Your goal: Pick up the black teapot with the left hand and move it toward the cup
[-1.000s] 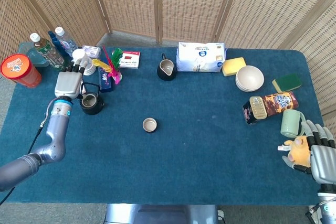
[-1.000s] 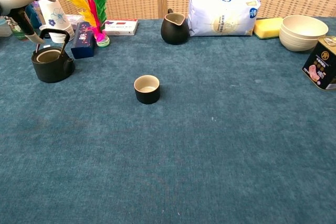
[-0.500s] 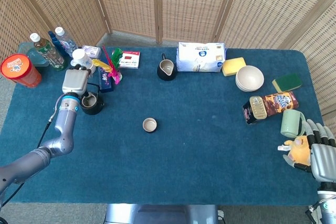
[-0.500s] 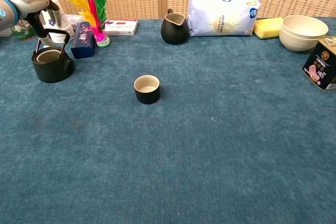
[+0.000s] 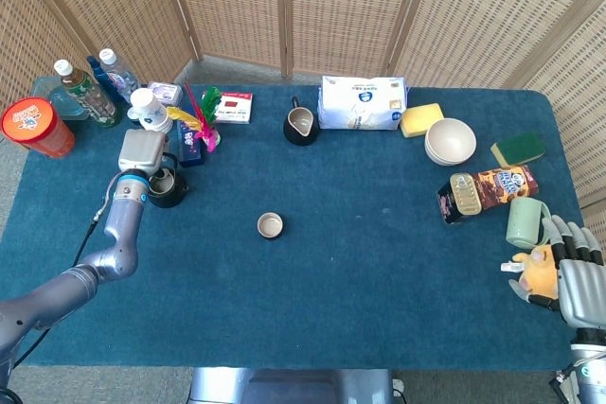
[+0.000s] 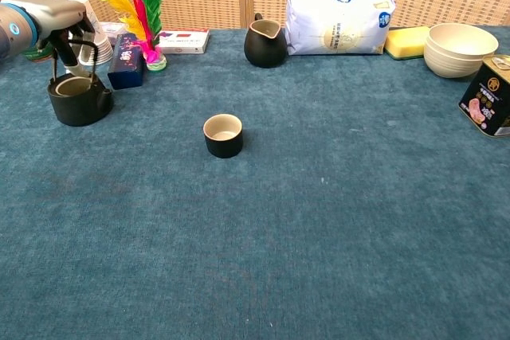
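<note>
The black teapot (image 6: 78, 99) stands on the blue cloth at the left, its wire handle upright; the head view also shows the teapot (image 5: 167, 189). My left hand (image 6: 54, 20) is directly above it, fingers curled down around the top of the handle. In the head view the left hand (image 5: 142, 151) covers part of the pot. The small dark cup (image 6: 223, 134) with a pale inside sits alone mid-table, to the right of the teapot, and appears as the cup (image 5: 271, 226) in the head view. My right hand (image 5: 561, 274) rests at the near right edge, fingers apart, holding nothing.
Just behind the teapot are a stack of paper cups (image 6: 89, 33), a dark blue box (image 6: 126, 61) and a feather shuttlecock (image 6: 148, 5). Farther right stand a black pitcher (image 6: 264, 43), a white bag (image 6: 336, 21), a sponge, bowls (image 6: 461, 49) and a tin (image 6: 490, 95).
My left hand has moved down and slightly right at the teapot's handle, and its fingers have curled in around it. The teapot, the cup and the right hand have not moved.
</note>
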Controlling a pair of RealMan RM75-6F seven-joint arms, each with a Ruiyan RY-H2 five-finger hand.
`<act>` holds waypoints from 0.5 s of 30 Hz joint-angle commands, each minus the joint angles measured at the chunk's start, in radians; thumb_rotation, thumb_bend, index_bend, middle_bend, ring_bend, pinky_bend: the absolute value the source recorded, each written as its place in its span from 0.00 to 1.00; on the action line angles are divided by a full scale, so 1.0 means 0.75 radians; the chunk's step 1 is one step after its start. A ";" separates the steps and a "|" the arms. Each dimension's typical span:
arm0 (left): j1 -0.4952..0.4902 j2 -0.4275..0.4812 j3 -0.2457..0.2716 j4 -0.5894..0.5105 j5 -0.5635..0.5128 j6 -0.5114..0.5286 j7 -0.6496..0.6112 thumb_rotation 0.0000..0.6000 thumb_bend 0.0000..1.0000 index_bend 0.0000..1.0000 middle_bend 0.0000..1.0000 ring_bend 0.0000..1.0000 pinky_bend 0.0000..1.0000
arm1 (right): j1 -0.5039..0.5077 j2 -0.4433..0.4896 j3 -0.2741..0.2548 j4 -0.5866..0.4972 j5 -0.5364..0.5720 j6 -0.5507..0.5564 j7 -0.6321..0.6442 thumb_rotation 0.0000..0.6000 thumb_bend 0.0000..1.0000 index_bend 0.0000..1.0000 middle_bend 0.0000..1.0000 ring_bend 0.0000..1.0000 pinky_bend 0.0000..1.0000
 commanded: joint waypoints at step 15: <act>0.029 0.081 0.028 -0.173 0.067 0.109 -0.020 1.00 0.42 0.80 0.86 0.81 0.88 | 0.002 0.002 -0.004 -0.003 -0.002 -0.004 0.000 0.74 0.00 0.00 0.00 0.00 0.00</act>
